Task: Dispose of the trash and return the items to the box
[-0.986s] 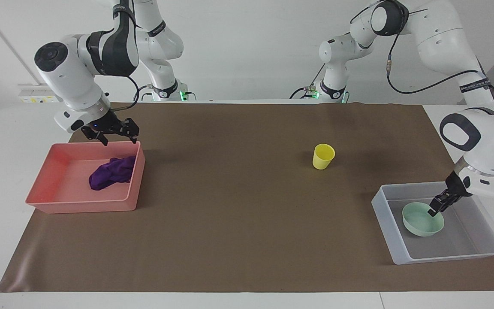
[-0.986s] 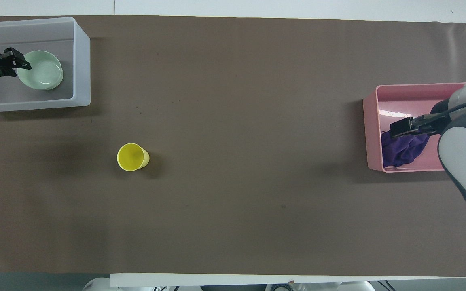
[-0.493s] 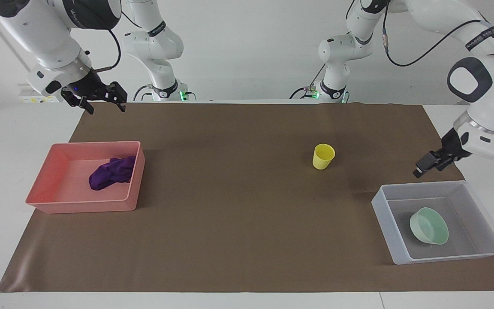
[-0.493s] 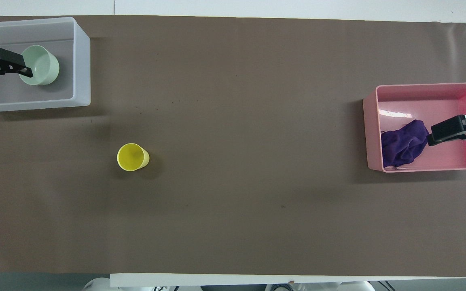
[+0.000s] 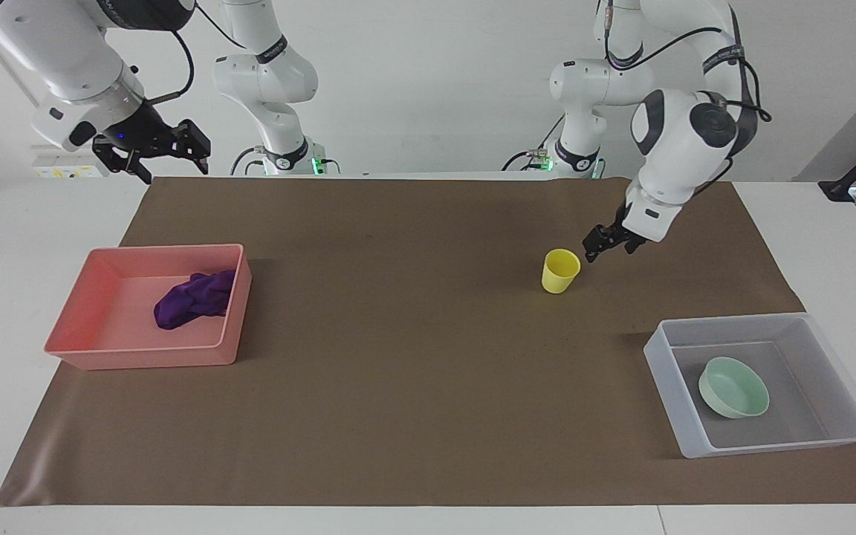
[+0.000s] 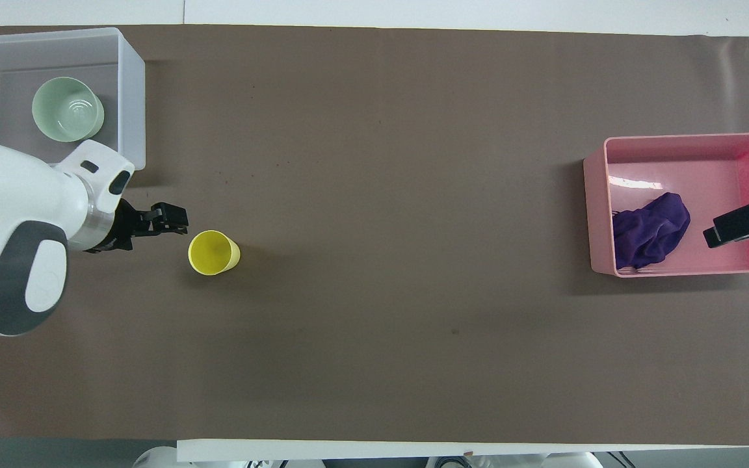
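Facing view: left gripper (image 5: 597, 248) hovers just beside the yellow cup (image 5: 560, 270), finger state unclear. Right gripper (image 5: 168, 160) hangs high, fingers spread, empty.

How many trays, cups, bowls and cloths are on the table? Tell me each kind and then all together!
Trays: 2, the pink tray and the clear box
Cups: 1, the yellow cup
Bowls: 1, the mint-green bowl, in the clear box
Cloths: 1, the purple cloth, in the pink tray
Total: 5

Purple cloth (image 5: 194, 298) in pink tray (image 5: 71, 349); bowl (image 5: 733, 387) in box (image 5: 677, 423); cup (image 5: 560, 270) upright on mat.
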You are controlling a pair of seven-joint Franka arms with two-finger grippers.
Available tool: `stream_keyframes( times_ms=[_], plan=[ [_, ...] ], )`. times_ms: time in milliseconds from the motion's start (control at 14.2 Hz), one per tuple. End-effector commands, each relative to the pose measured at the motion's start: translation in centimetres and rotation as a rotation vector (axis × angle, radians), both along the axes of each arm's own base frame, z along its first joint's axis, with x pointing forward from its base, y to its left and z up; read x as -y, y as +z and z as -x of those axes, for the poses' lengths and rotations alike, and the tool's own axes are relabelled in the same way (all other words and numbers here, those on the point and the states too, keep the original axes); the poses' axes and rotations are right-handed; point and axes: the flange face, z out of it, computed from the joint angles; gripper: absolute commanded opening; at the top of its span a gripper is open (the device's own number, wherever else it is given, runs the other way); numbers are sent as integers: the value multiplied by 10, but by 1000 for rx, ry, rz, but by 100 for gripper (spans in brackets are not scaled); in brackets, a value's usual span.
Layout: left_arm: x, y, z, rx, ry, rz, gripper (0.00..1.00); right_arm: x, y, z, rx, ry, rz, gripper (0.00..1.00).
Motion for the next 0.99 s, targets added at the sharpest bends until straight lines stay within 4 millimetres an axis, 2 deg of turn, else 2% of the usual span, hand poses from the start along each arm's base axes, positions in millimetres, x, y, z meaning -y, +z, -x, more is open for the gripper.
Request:
stream_keyframes(
  times_ms=[0, 70, 141, 211, 282, 634, 775, 915],
  plan=[
    [6, -25, 26, 27, -7, -7, 100, 2, 1, 1, -2, 22, 1, 99],
    [10, -34, 31, 35, 2, -7, 93, 2, 0, 1, -2, 22, 1, 99],
    [12, -45, 35, 38, 43, -8, 64, 3, 1, 0, 3, 21, 1, 99],
    [16, -51, 39, 44, 42, -7, 5, 3, 2, -2, 18, 23, 2, 100],
    [15, -56, 39, 52, 53, -5, 0, 2, 2, -2, 22, 23, 3, 99],
    [7, -60, 34, 55, 44, -4, 0, -1, 1, -6, 57, 44, 5, 99],
    [4, -53, 17, 64, 63, 2, 0, -1, 0, -6, 56, 71, 0, 100],
    [6, -13, -22, 131, 92, 31, 0, 2, -1, -5, 56, 106, -7, 100]
  ],
)
